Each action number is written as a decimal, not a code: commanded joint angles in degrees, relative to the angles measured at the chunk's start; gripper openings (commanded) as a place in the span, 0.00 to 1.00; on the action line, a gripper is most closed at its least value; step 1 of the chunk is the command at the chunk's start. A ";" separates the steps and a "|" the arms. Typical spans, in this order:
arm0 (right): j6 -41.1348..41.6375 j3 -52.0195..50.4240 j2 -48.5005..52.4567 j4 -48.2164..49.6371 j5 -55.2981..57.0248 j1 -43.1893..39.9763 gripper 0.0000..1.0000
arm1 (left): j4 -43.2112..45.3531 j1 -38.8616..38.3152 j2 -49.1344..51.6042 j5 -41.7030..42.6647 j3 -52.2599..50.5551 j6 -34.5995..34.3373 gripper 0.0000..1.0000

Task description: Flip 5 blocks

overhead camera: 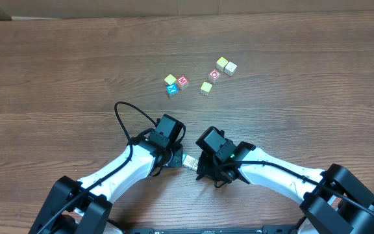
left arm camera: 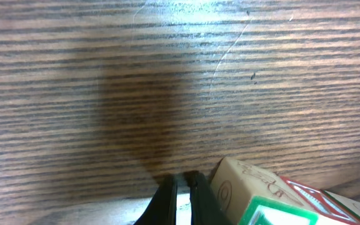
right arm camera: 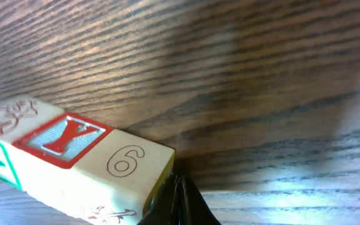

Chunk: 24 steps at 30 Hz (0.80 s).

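You have a short run of blocks (overhead camera: 189, 161) lying on the counter (overhead camera: 57, 71) right between the two arms, close to the near edge. From overhead its long axis runs roughly left to right, from one claw toward the other. In the right wrist view the run slants from the left edge down to the tips. Its upward faces read a pale engraved one, a red-framed "Y", then a pale "6" at the end nearest the tips. A green-framed face shows on its side. You cannot tell how many cubes make it up.

Your left claw (left arm camera: 181, 197) has its fingers pressed together on nothing, with the pale end of the run just beside them to the right. Your right claw (right arm camera: 177, 200) is likewise pinched closed and empty, its tips at the "6" end.

The other blocks sit well apart, farther up the counter. One trio is yellow-green, red (overhead camera: 182, 81) and blue. A looser group is yellow, red (overhead camera: 215, 74), yellow-green and pale. A black cable (overhead camera: 125, 117) loops beside the left arm.
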 commanded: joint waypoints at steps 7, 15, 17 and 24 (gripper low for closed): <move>5.16 -0.33 0.39 0.79 -2.97 0.59 0.04 | 2.56 -0.22 2.58 -0.17 -0.96 1.01 0.04; 7.02 -0.33 0.39 0.79 -3.30 0.59 0.04 | 4.31 -0.22 2.58 -0.26 -0.96 3.93 0.04; 7.41 -0.33 0.39 0.61 -3.30 0.59 0.04 | 4.26 -0.20 2.58 -1.01 -0.96 3.89 0.04; 7.96 -0.33 0.39 0.35 -3.30 0.59 0.04 | 3.63 -0.04 2.58 -2.12 -0.96 3.37 0.04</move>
